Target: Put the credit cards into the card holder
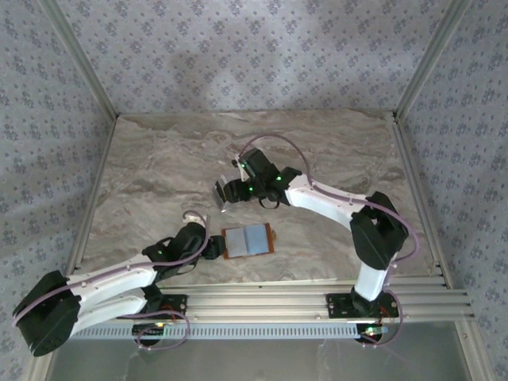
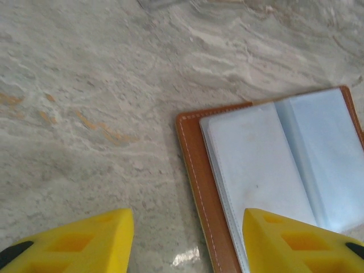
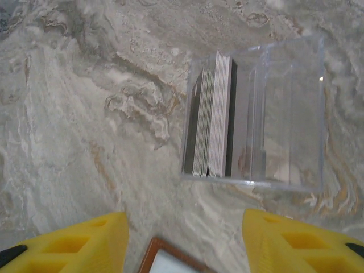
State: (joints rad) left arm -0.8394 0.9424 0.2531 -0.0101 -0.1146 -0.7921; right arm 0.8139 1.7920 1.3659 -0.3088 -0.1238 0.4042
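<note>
As card holder (image 2: 267, 170) lies open, cards (image 3: 213, 114) upright

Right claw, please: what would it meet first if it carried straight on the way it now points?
Probably the clear box holding the credit cards, ahead of the open right claw and slightly off centre; depth is unclear, so the table could come first.

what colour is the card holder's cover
The card holder is brown, clearest from the left wrist.
</note>
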